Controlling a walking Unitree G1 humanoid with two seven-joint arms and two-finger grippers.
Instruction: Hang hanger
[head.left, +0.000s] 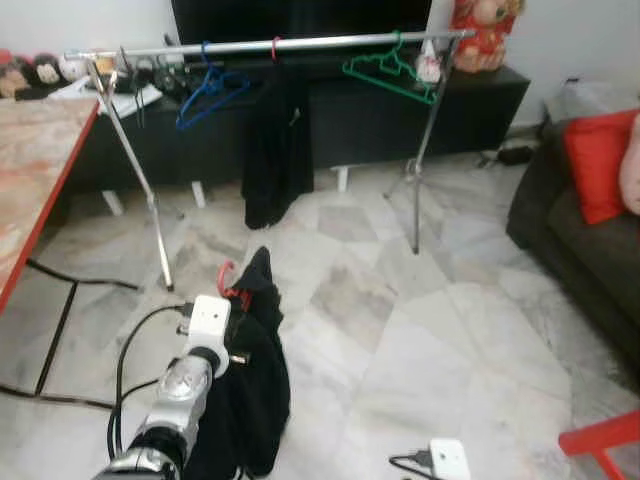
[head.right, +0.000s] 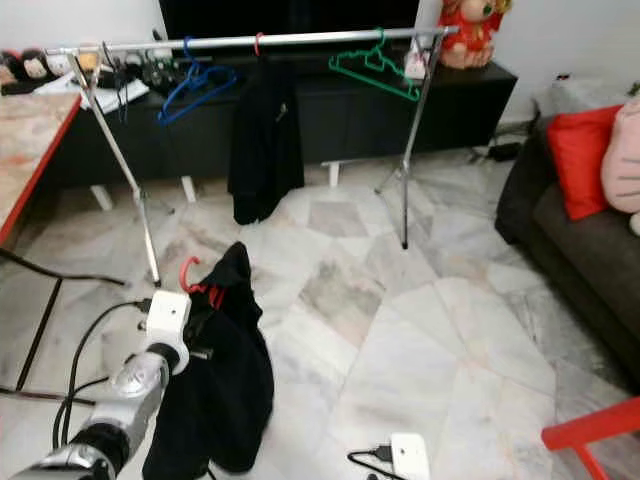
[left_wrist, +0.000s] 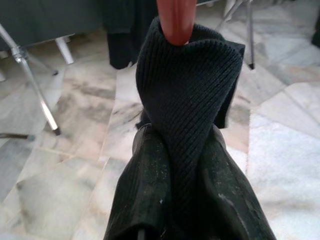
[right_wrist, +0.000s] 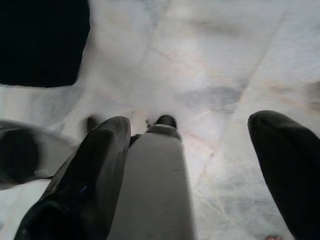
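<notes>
A red hanger (head.left: 226, 276) carries a black knitted garment (head.left: 255, 385) that droops toward the floor. My left gripper (left_wrist: 175, 150) is shut on the garment-covered hanger, low at the front left; its fingers (left_wrist: 145, 185) press the knit from both sides, and the red hook (left_wrist: 176, 20) rises past them. The silver clothes rail (head.left: 270, 45) stands well ahead. On it hang a blue hanger (head.left: 210, 90), a green hanger (head.left: 390, 70) and a black garment (head.left: 278, 150) on a red hook. My right gripper (right_wrist: 192, 130) hangs open above the marble floor.
A red-edged table (head.left: 40, 170) stands at the left, a black cabinet (head.left: 400, 110) behind the rail. A dark sofa (head.left: 580, 230) with a red cushion (head.left: 600, 160) is at the right. A cable and a white camera are on my right wrist, above the floor.
</notes>
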